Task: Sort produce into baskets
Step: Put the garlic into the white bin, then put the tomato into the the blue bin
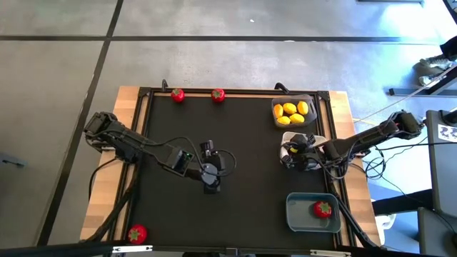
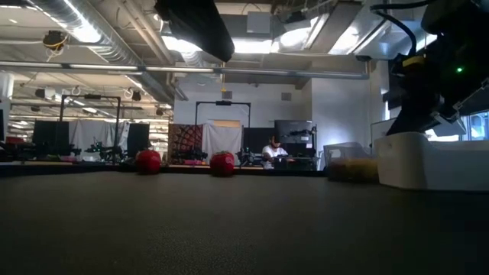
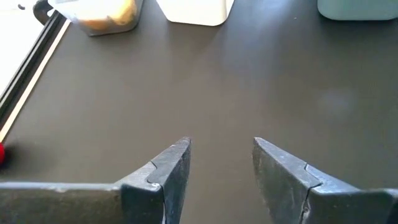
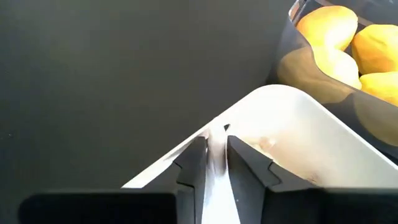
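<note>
Three baskets stand along the mat's right side. The dark grey basket (image 1: 293,112) holds several yellow lemons (image 4: 348,37). Nearer to me is the white basket (image 1: 300,151), and nearest the blue-grey basket (image 1: 313,213) with one red fruit (image 1: 323,209) in it. Two red fruits (image 1: 177,94) (image 1: 218,94) lie at the mat's far edge, and one (image 1: 137,233) at its near left corner. My right gripper (image 4: 214,158) points slantwise down into the white basket at its corner, its fingers a narrow gap apart. My left gripper (image 3: 221,152) hangs open over the bare middle of the mat (image 1: 209,184).
A raised black frame (image 1: 143,96) runs round the mat, with wooden table edge (image 1: 128,100) outside it. Cables trail from both arms. In the low view the two far red fruits (image 2: 148,160) (image 2: 222,163) show left of the baskets (image 2: 428,160).
</note>
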Tool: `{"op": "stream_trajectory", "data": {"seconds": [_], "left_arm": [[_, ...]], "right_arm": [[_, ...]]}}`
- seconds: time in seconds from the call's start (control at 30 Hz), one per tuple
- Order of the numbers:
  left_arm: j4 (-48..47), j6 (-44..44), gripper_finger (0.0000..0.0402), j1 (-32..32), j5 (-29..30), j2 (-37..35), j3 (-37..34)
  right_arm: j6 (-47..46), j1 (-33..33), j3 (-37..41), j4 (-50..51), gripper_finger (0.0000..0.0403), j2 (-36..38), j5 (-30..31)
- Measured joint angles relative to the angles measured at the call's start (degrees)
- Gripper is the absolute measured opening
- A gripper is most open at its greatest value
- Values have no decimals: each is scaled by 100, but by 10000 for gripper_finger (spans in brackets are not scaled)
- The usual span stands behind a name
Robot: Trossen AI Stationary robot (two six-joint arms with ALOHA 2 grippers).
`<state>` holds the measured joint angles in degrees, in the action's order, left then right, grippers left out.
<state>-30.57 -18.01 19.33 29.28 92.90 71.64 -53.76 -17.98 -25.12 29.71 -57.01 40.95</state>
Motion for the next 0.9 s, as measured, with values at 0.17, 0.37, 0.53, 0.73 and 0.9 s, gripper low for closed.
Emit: {"op": "stream_trajectory", "data": {"seconds": [0.17,0.37,0.53,0.73,0.9], "left_arm": [[33,53,166,0,2,-2,0],[26,-5,166,13,0,-2,0],[132,-17,166,2,7,-2,0],[463,-127,200,-69,17,-7,0],[461,-405,272,-253,17,-7,0]], "right_arm": [[-12,0,0,24,107,1,-2],[0,0,-2,-1,165,0,-330],[166,0,-88,70,189,80,-775],[790,0,-679,177,189,218,-1117],[1340,0,-1229,-61,189,229,-1073]]}}
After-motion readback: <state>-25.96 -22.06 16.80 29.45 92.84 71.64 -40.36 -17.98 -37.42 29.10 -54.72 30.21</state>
